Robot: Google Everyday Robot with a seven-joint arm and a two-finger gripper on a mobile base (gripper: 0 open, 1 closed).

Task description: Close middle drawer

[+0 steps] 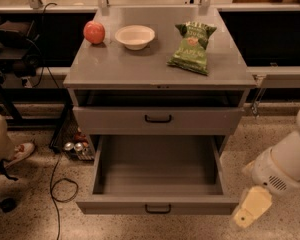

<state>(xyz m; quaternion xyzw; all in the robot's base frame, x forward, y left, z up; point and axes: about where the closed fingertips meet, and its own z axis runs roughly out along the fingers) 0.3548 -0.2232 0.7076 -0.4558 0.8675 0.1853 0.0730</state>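
Note:
The middle drawer point(158, 181) is pulled far out of the grey cabinet, and its inside shows nothing in it. Its flat front point(115, 207) faces me low in the view and carries a small black bar handle point(158, 209). The uppermost drawer point(115, 120) above it stands slightly out. The lowest drawer is hidden under the open one. My gripper point(250, 214), cream-coloured on a white arm point(285, 169), hangs at the lower right, just beside the front right corner of the middle drawer and apart from it.
On the cabinet top point(115, 66) lie a red apple point(94, 32), a white bowl point(134, 36) and a green chip bag point(191, 48). Cans point(75, 147) and a black cable point(57, 184) lie on the floor at left. A person's shoe point(15, 154) is at far left.

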